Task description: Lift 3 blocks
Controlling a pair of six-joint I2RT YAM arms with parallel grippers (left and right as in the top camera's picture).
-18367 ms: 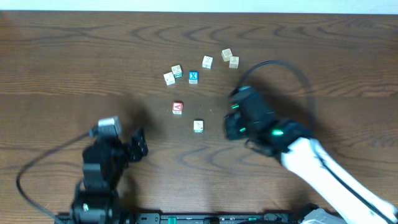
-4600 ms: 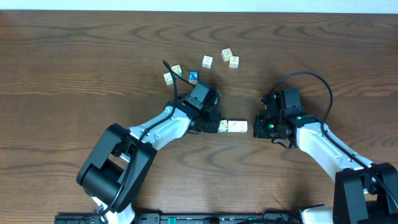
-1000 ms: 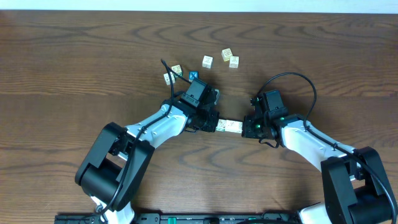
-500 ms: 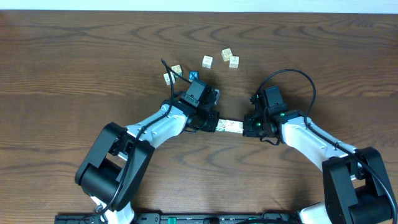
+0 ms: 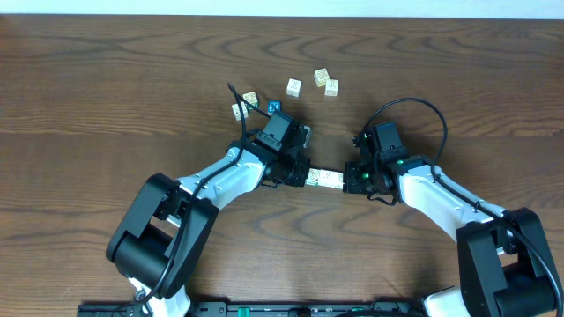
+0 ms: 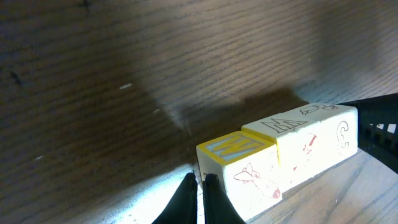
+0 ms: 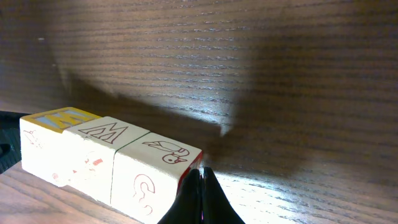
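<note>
Three cream blocks lie in one straight row (image 5: 327, 180) at the table's middle. My left gripper (image 5: 305, 174) is shut, its tips against the row's left end. My right gripper (image 5: 350, 179) is shut too, its tips against the right end. In the left wrist view the shut fingertips (image 6: 199, 182) touch the yellow-topped block (image 6: 239, 163), with the other two blocks (image 6: 311, 140) behind it. In the right wrist view the shut tips (image 7: 201, 175) meet the bird-marked block (image 7: 152, 177); the middle block (image 7: 93, 149) and the yellow-topped one (image 7: 50, 134) follow. Whether the row is off the table I cannot tell.
Behind the row sit a blue X cube (image 5: 274, 107) and several loose cream cubes: two at the left (image 5: 244, 105), one (image 5: 293, 86) in the middle, two at the right (image 5: 327, 82). The right arm's black cable (image 5: 423, 110) loops above the table.
Over the last seconds my right gripper has come in from the right to the row's end. In the last second nothing has visibly moved.
</note>
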